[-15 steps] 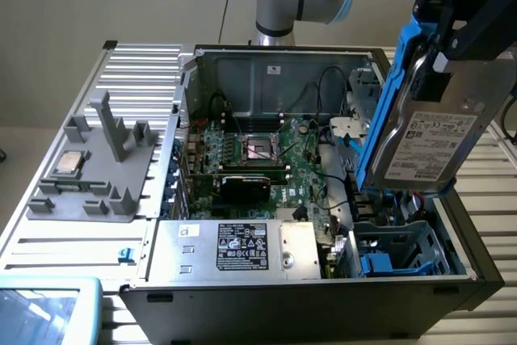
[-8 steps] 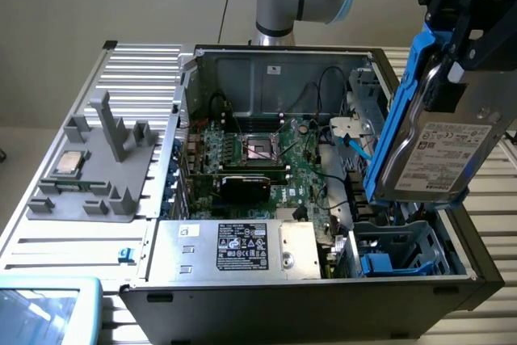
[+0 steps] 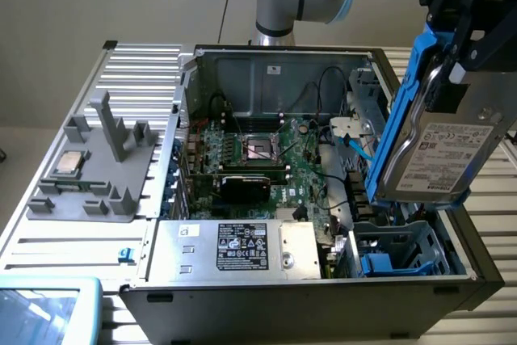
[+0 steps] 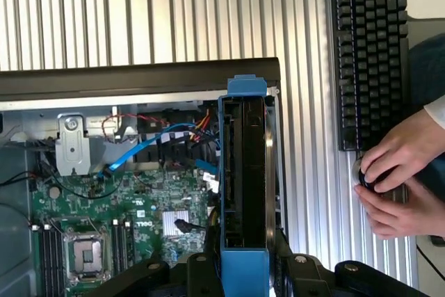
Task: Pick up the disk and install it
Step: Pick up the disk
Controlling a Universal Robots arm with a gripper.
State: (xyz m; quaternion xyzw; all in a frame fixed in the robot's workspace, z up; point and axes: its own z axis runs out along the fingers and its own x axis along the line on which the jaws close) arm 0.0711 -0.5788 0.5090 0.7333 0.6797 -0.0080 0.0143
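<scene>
The disk [image 3: 440,155], a grey metal drive with a white label and blue carrier rails, hangs tilted on edge above the right side of the open computer case [image 3: 266,62]. My gripper [image 3: 454,70] is shut on its upper end. In the wrist view the disk [image 4: 243,172] appears edge-on, its blue frame running straight out from between my gripper [image 4: 245,273] fingers, over the case's side wall. Below the disk in the exterior view sits a drive bay [image 3: 400,252] with blue plastic parts.
Inside the case lie the green motherboard [image 3: 266,159] and a silver box with a black label [image 3: 242,250]. A grey fixture [image 3: 97,167] holding a small silver chip stands at the exterior view's left. A person's hands [image 4: 400,179] rest beside a black keyboard [image 4: 368,46].
</scene>
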